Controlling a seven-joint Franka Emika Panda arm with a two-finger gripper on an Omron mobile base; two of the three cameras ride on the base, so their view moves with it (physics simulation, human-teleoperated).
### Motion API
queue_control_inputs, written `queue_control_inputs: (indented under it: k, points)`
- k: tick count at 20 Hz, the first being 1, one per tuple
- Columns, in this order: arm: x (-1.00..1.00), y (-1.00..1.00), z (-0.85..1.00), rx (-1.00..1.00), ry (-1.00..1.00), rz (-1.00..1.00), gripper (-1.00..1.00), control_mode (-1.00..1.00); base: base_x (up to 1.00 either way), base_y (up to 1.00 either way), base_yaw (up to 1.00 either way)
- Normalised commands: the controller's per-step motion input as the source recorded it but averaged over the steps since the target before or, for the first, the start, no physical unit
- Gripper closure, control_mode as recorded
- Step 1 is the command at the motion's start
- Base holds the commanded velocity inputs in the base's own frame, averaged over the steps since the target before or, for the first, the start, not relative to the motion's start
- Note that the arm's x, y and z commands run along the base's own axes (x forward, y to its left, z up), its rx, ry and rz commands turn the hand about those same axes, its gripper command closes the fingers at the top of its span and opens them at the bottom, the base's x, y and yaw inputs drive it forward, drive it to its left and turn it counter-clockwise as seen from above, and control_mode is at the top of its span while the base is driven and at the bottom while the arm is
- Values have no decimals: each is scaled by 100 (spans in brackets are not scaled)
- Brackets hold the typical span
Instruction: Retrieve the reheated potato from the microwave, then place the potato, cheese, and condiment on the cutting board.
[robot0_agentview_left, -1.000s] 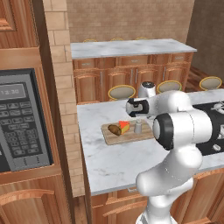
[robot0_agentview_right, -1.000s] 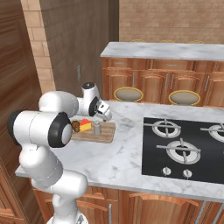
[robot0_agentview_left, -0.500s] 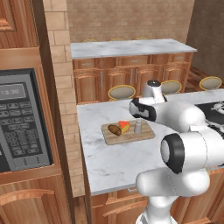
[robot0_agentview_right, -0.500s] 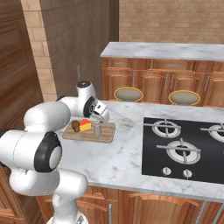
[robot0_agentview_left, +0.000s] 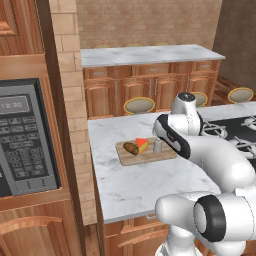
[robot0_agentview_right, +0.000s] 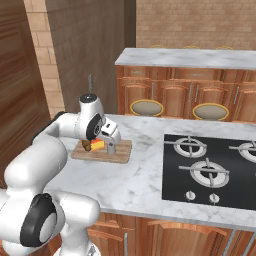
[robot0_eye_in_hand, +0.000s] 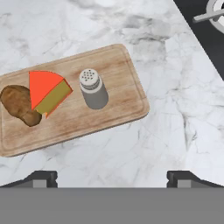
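Wood board: the cutting board (robot0_eye_in_hand: 116, 111) lies on the marble desk (robot0_eye_in_hand: 166, 144), left of the black hob (robot0_agentview_right: 215, 167).
Board load: the potato (robot0_eye_in_hand: 19, 105) at the left end touches the cheese (robot0_eye_in_hand: 48, 92); the condiment (robot0_eye_in_hand: 93, 89) stands upright just right of the cheese, apart from it.
Jaws: spread wide and empty, hanging above the board with nothing between the fingertips (robot0_eye_in_hand: 43, 177).
Task state: all three items appear placed, so the job looks complete.
Microwave: the microwave (robot0_agentview_left: 25, 137) sits in the wall far left, well apart from the board.
Risk: a low sweep of the arm could tip the shaker, since it stands tall and narrow nearest the jaws.
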Motion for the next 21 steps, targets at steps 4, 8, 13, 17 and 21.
queue_control_inputs:
  k: [4, 8, 13, 17, 21]
  points:
    - [-66, 13, 22, 0, 0, 4, -100, -100, 0, 0, 0]
    - [-68, 16, 19, 0, 0, 5, -100, -100, 0, 0, 0]
    - [-70, 10, 18, 0, -3, 8, -100, -100, 0, 0, 0]
    - [-66, 6, 18, 0, -7, 12, -100, -100, 0, 0, 0]
    - [-56, 7, 20, -1, -8, 13, -100, -100, 0, 0, 0]
